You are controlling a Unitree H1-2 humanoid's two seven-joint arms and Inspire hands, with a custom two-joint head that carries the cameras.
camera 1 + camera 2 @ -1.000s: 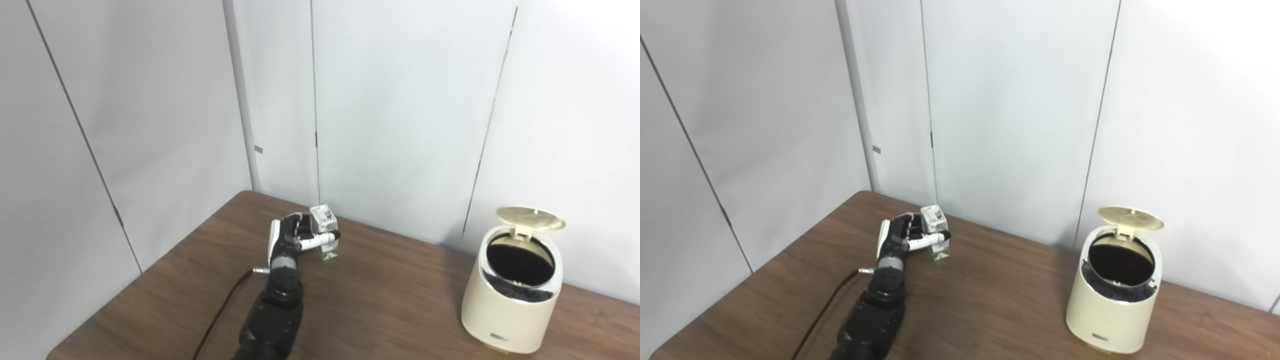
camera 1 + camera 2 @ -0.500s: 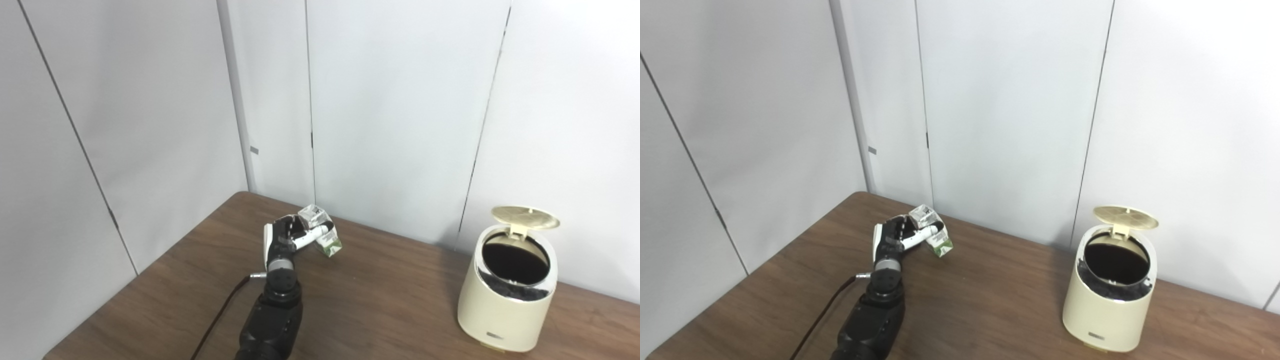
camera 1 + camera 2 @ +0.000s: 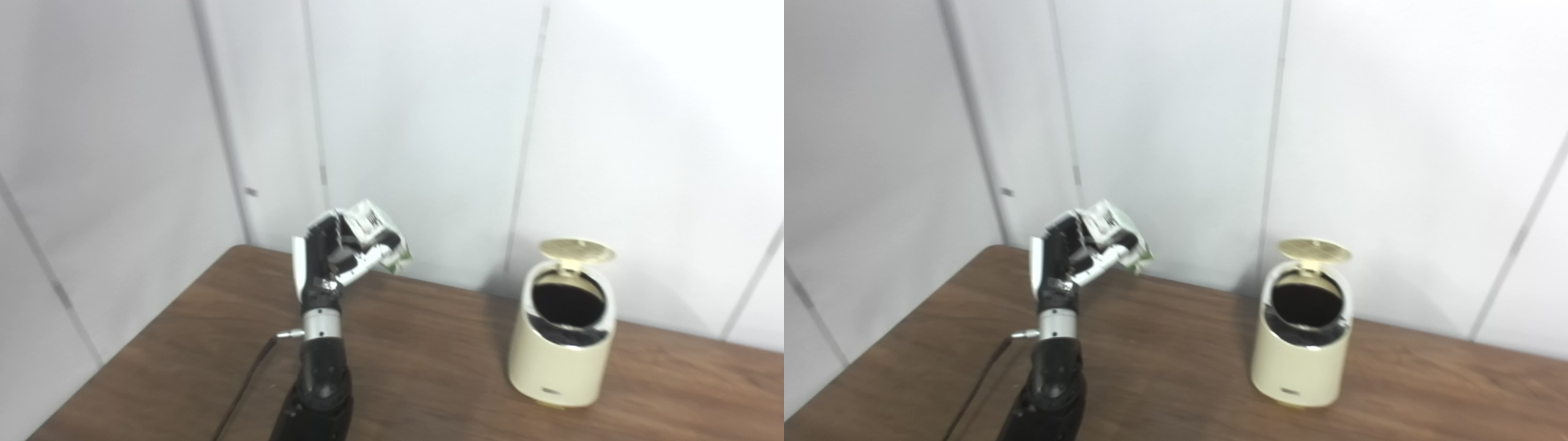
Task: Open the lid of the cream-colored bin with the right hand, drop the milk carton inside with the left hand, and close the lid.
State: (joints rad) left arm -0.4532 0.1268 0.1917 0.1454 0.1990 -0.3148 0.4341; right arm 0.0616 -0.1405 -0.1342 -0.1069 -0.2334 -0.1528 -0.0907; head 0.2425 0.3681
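My left hand [image 3: 331, 257] is raised well above the table, shut on a small white and green milk carton [image 3: 378, 236] that lies tilted in its fingers. The cream-colored bin [image 3: 560, 343] stands on the table to the right of the hand, a good distance away. Its round lid [image 3: 577, 250] is flipped up at the back, so the dark inside shows. In the right eye view the carton [image 3: 1115, 229] and the bin [image 3: 1301, 352] appear the same way. My right hand is not in either view.
The brown wooden table [image 3: 429, 367] runs from a far left corner to the right edge. White wall panels [image 3: 416, 122] stand close behind it. A dark cable [image 3: 245, 386] hangs beside my left forearm.
My left hand has lifted the carton off the table and tilted it. The camera has turned, so the whole scene sits further left than before.
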